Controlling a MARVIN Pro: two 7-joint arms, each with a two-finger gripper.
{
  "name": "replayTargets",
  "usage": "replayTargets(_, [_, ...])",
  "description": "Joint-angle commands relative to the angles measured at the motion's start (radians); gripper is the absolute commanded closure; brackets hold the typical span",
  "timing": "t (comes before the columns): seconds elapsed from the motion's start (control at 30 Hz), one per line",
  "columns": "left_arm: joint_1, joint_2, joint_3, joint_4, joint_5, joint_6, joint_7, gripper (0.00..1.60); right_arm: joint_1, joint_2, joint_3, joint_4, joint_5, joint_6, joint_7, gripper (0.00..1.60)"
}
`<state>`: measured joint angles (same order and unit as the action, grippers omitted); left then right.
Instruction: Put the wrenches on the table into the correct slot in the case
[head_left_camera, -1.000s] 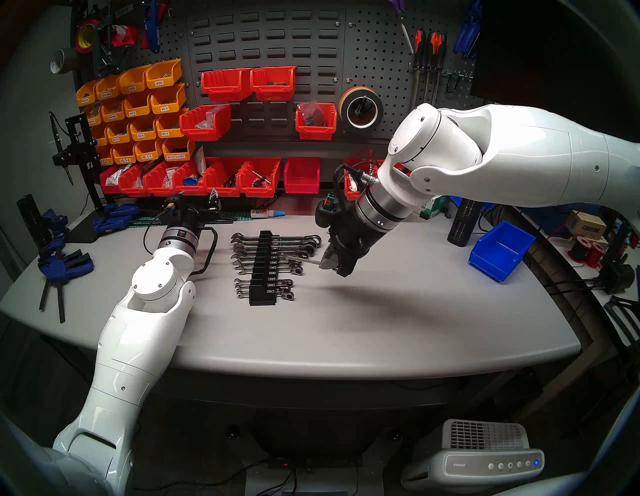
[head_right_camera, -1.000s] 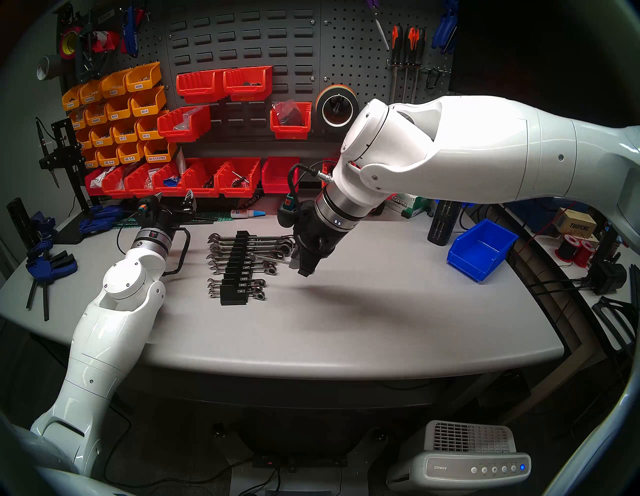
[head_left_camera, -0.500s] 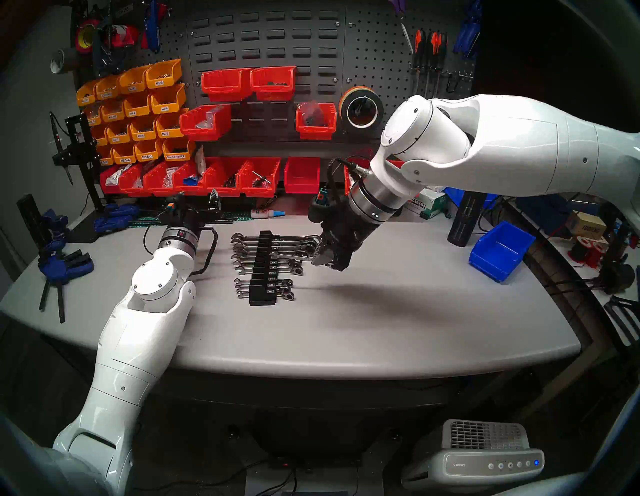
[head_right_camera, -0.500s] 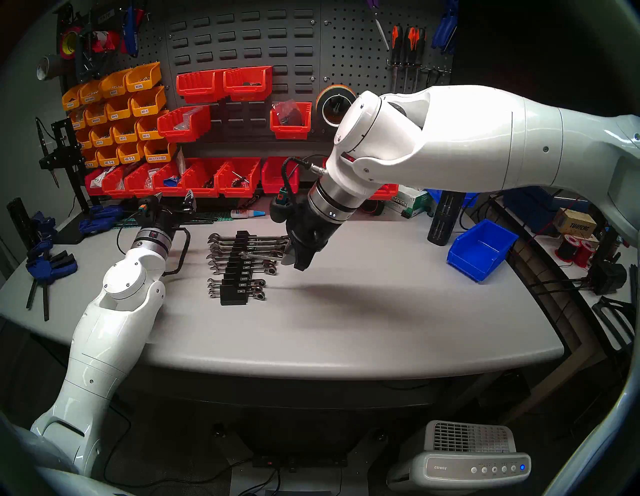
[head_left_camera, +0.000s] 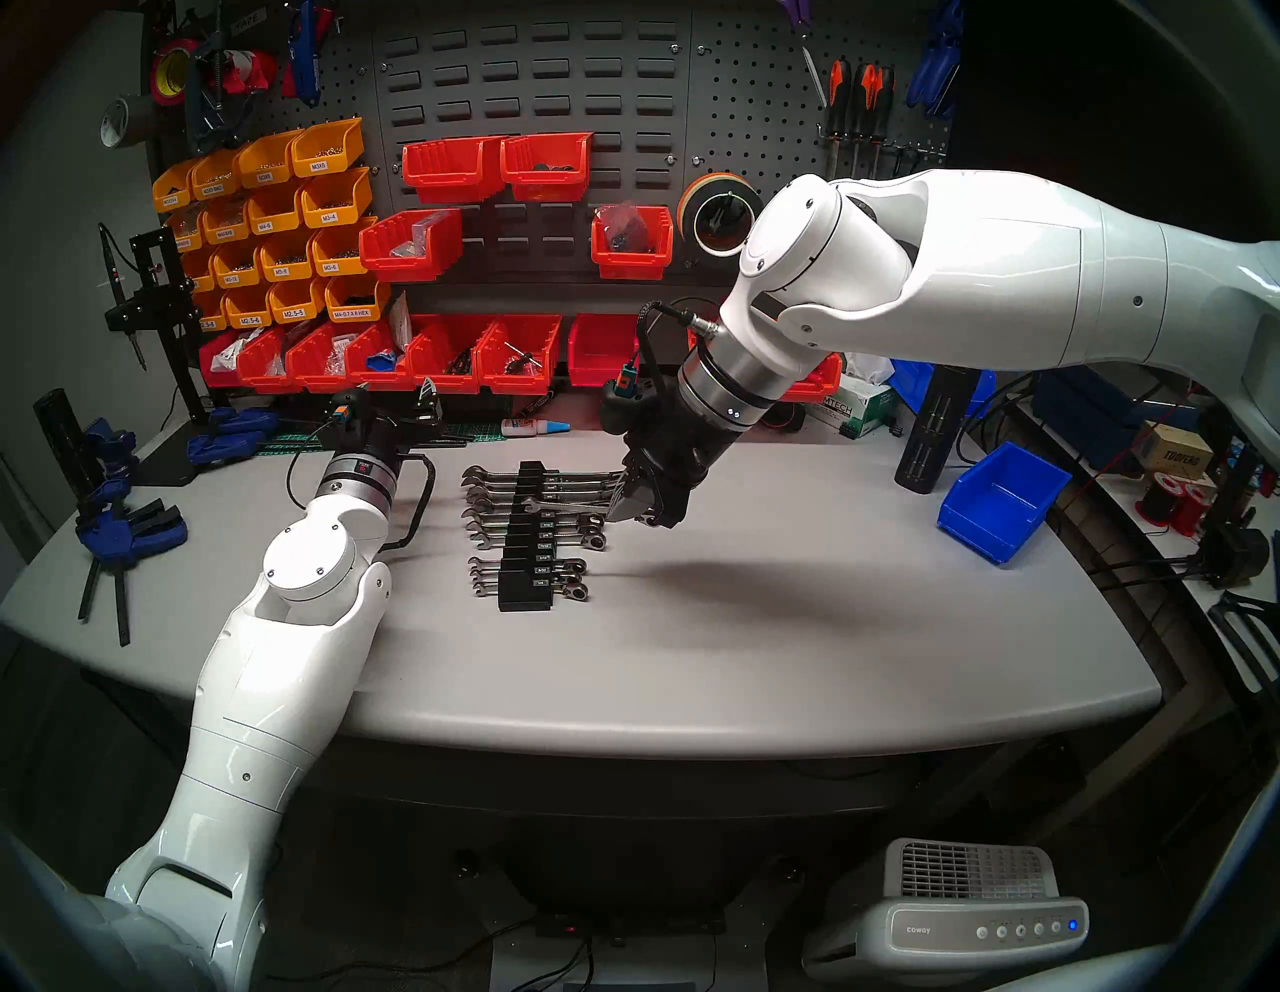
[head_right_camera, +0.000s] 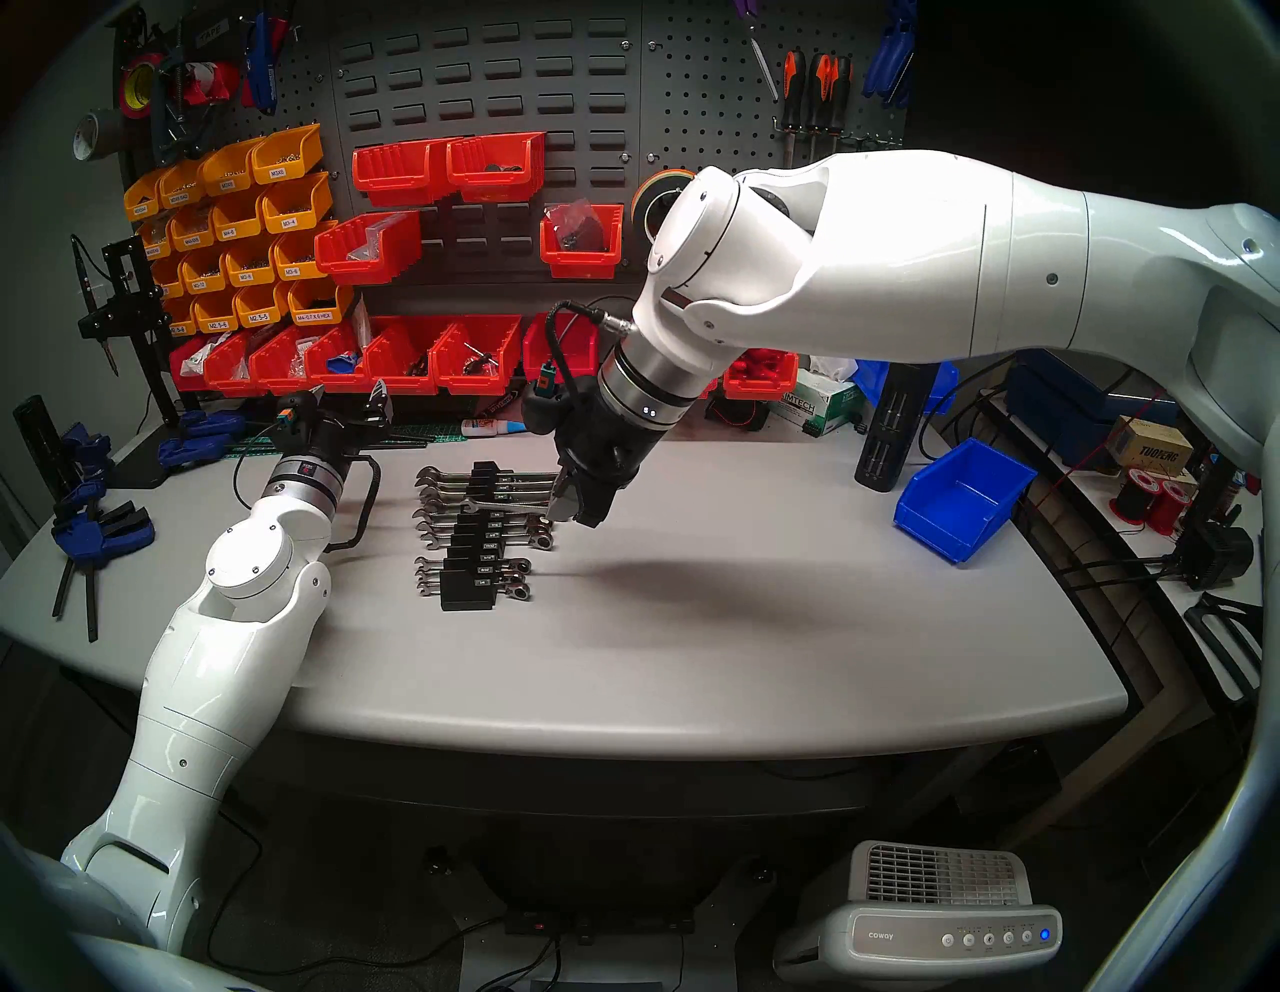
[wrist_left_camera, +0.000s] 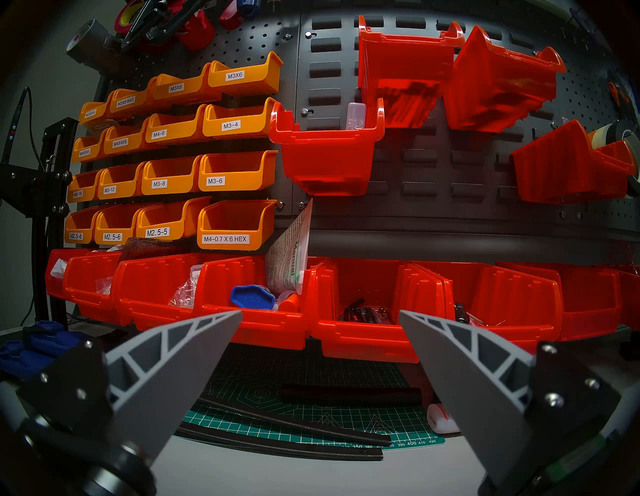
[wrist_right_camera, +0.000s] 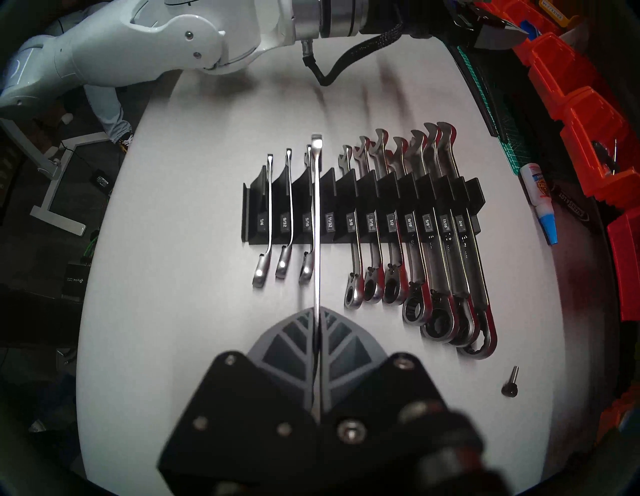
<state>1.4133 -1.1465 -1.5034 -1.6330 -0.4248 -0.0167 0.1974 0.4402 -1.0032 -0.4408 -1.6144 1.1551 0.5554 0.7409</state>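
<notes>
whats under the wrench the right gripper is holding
The held wrench, clamped in the shut right gripper, hangs above the black rack, in line with the 5/16 and 11/32 labels. The 11/32 slot looks empty. The wrench's ring end is hidden between the fingers.

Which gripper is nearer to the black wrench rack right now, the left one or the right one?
Right. The right gripper hangs just off the black wrench rack's right side, shut on a slim wrench held above it. The left gripper sits open, off to the rack's far left, facing the red bins.
</notes>
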Motion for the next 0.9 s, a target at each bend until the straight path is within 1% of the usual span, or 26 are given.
replayTargets(0.0, [-0.027, 0.001, -0.009, -0.030, 0.000, -0.012, 0.000, 0.00, 0.008, -0.045, 0.030, 0.056, -0.007, -0.044, 0.030, 1.60])
replayTargets(0.33, [-0.027, 0.001, -0.009, -0.030, 0.000, -0.012, 0.000, 0.00, -0.009, -0.083, 0.020, 0.111, -0.022, -0.082, 0.081, 1.60])
replayTargets(0.63, [-0.027, 0.001, -0.009, -0.030, 0.000, -0.012, 0.000, 0.00, -0.024, -0.126, 0.018, 0.172, -0.035, -0.104, 0.099, 1.60])
replayTargets(0.87, [-0.027, 0.001, -0.009, -0.030, 0.000, -0.012, 0.000, 0.00, -0.042, -0.169, 0.026, 0.218, -0.029, -0.113, 0.106, 1.60])
